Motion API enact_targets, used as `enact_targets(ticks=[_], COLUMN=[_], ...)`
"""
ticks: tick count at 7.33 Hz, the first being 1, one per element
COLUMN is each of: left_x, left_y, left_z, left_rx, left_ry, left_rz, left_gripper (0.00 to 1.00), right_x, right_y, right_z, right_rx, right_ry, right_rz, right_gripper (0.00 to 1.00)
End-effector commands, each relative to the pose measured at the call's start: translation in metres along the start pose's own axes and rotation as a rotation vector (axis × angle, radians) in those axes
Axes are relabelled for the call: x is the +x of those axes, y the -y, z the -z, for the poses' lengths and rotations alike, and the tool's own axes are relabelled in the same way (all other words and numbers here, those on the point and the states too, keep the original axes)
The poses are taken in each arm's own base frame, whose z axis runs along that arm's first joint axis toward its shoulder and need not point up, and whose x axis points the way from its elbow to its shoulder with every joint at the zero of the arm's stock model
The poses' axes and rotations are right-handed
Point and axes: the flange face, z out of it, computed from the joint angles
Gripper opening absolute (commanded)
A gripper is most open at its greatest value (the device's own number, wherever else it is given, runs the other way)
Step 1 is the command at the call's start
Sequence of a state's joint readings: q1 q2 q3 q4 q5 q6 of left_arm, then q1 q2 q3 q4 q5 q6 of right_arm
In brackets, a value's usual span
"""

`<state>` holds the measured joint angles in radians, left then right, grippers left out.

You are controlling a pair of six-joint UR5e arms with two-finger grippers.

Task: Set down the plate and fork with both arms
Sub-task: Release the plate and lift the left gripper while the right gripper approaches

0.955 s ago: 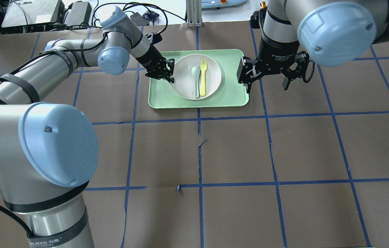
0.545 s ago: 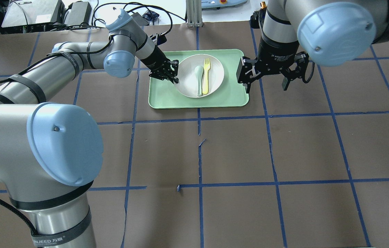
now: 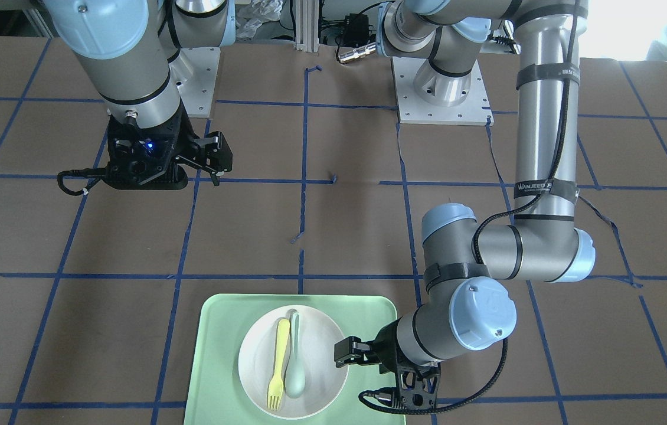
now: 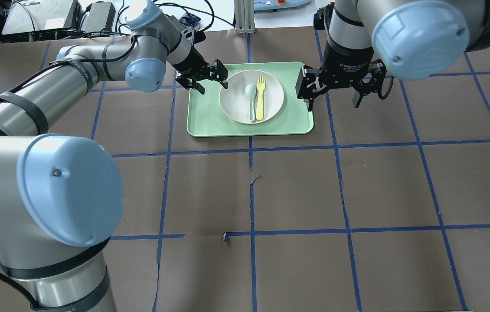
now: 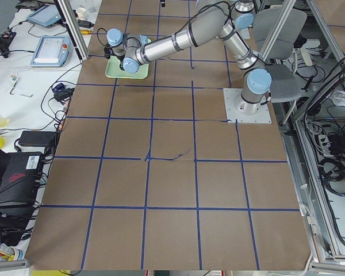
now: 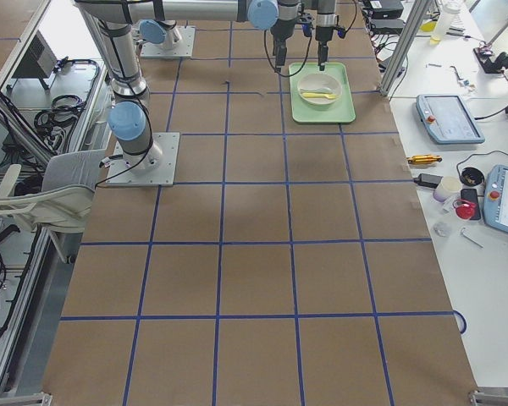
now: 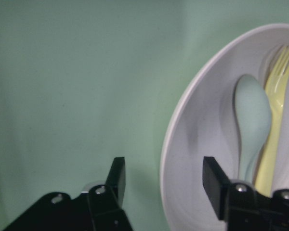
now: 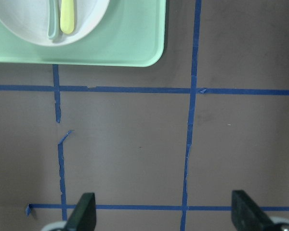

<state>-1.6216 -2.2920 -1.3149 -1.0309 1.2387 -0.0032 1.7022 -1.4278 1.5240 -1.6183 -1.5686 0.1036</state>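
Plate (image 4: pixel 233 103) on green tray (image 4: pixel 204 123), fork (image 4: pixel 261 97) and spoon (image 4: pixel 250 94) lying in it. Left hand (image 4: pixel 213 85) wide, straddling plate rim, nothing held. Right hand (image 4: pixel 332 104) wide, empty, beside tray over tabletop (image 4: pixel 297 186). Risk: tilting plate on a shallow one-sided rim pinch, dumping fork.

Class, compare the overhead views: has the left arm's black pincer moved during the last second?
Yes. The left arm's black pincer shifted towards the far edge of the mint-green rectangular tray.

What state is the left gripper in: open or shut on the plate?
Open: the left gripper has its fingers spread apart, either side of the rim of the plate.
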Motion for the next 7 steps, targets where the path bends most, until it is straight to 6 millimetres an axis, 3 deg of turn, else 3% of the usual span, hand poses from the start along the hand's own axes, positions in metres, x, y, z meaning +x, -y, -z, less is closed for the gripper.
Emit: enact_targets(ticks=[1,3,4,5,6,7], left_x=[-0.017,-0.02,-0.03,-0.039,-0.044,-0.045], left_y=[-0.026,-0.061,-0.071,-0.081,-0.093,-0.099], left_z=[0.053,0.124,0.142,0.146,0.141,0.132], left_rx=[-0.073,-0.118,-0.139,-0.151,-0.171,-0.172], left_ry=[0.19,0.344,0.345,0.337,0.335,0.331], left_rz=[0.041,0.06,0.085,0.06,0.021,0.03], left_gripper=[1.0,1.0,1.0,1.0,1.0,1.0], right_x=[-0.003,-0.009,-0.019,-0.022,-0.029,-0.054], right_y=[0.018,0.055,0.074,0.089,0.106,0.133], right_z=[-0.01,-0.034,-0.048,-0.066,-0.091,-0.115], right_rx=[0.037,0.134,0.196,0.197,0.172,0.218], right_ry=[0.012,0.031,0.04,0.04,0.042,0.109], right_rz=[-0.004,-0.101,-0.098,-0.095,-0.097,-0.094], right_gripper=[1.0,1.0,1.0,0.77,0.65,0.65])
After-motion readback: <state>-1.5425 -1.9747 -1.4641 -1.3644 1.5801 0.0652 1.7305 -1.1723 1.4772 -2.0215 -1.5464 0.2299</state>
